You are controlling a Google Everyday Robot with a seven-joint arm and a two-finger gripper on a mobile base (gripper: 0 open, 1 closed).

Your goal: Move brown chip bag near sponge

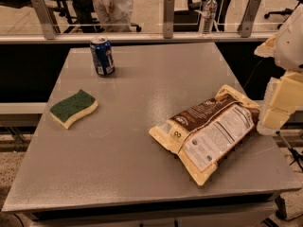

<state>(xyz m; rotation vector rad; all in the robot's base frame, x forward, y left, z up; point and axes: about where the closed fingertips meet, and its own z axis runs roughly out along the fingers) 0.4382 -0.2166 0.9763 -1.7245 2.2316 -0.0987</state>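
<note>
1. Worktop (118, 164): grey, flat, speckled surface filling most of the frame. Its front edge runs along the bottom.

2. Brown chip bag (208, 134): lies flat in the lower right of the frame, near the front right corner of the worktop. The white nutrition label faces up, with a dark brown panel above it and cream-yellow edges around it. The long axis runs diagonally from lower left to upper right.

3. Gripper (274, 112): at the right edge of the frame, level with the upper right end of the bag. Its cream-coloured blocks hover above the worktop, clear of the bag. It is spread wide, not closed on the bag. The white arm housing sits above it in the upper right.

4. Sponge (73, 108): left of centre, green side up over yellow foam. It is well apart from the bag.

5. Blue drink can (102, 56): upright, upper left of the worktop, beyond the sponge.

6. Room: a rail (142, 38) with metal posts runs behind the worktop. A clear water bottle (208, 14) stands beyond it, upper right. A person (113, 4) stands at top centre beside office chairs.
</note>
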